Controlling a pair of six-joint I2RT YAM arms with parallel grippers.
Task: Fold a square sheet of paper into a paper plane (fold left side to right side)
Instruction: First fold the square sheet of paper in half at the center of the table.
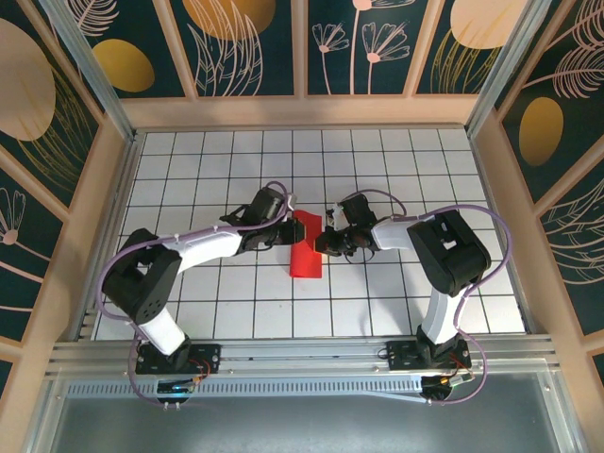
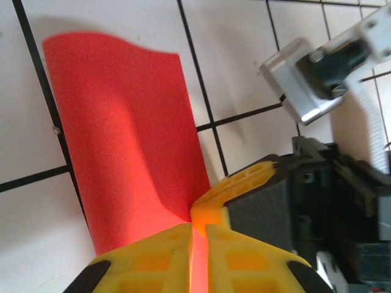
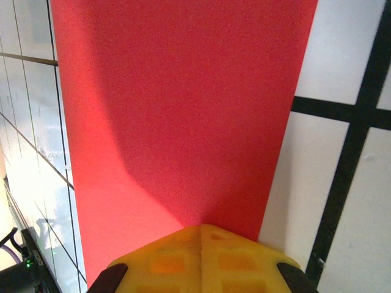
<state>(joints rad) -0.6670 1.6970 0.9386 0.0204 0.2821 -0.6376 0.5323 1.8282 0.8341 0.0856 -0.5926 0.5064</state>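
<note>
1. The sheet of paper (image 1: pixel 306 250) lies at the middle of the worktop (image 1: pixel 217 302), between the two arms. It is a narrow rectangle, so the left-to-right fold looks already made.
2. The left pincer (image 2: pixel 198 235) is closing above the paper, and a thin red strip glows between its yellow fingers. A grip there would probably let it lift or steer a layer for the coming crease.
3. The right pincer (image 3: pixel 200 232) has its fingers together, with the tips at the paper's edge. I cannot tell whether any paper is caught between them or only pressed down. It seems placed as an anchor, so the sheet cannot slide while the other arm works.
4. The pincers are at opposite long sides of the paper, near its middle, just beside each other. That leaves little room to move.
5. The paper's far edge bows slightly off the worktop. A careless pull could skew the crease.
</note>
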